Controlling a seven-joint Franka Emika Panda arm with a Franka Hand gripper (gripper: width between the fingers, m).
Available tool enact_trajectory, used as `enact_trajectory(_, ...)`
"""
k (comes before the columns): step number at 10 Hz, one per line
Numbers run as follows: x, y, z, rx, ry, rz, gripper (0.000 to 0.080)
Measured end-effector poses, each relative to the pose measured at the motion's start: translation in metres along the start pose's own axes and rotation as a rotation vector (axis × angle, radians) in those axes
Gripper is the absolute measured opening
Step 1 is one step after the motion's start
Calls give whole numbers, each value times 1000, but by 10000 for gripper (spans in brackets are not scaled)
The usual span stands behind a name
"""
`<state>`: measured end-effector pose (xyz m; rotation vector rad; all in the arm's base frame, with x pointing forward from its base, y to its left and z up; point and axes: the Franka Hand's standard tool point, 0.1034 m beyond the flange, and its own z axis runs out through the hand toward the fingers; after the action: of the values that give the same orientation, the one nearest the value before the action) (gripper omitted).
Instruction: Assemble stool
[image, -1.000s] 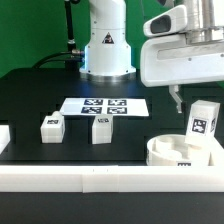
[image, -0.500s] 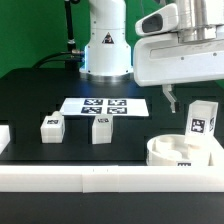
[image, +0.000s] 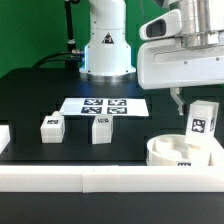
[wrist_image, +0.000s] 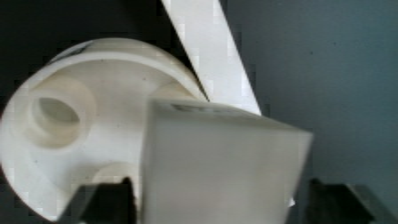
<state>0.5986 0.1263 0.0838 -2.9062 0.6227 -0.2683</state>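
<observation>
exterior: across table (image: 30, 95) toward arm base (image: 107, 52), mid-range | wrist: close over seat (wrist_image: 125, 70) | shared: seat, leg (wrist_image: 222, 165)

The arm (image: 105, 45) reaches to the exterior view's right, the gripper (image: 180, 102) pointing down; its two fingers (wrist_image: 107, 203) stand apart, the grip is unclear

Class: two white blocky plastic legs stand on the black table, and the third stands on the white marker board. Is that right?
No: the exterior view shows the third white blocky leg standing on the thick round white seat disc instead.
</observation>
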Motion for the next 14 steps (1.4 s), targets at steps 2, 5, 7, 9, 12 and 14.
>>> enact_trajectory(2,5,3,-2,-1,6,-9,349)
enact_trajectory(5,5,3,-2,-1,6,17,348)
enact_trajectory(7,5,4,-1,8,3,114,347)
enact_trajectory(9,3,4,-1,35,-5,422,347)
enact_trajectory(12,2,4,0,76,-24,867,347)
enact_trajectory(14,1,1,1,80,-46,1082,347)
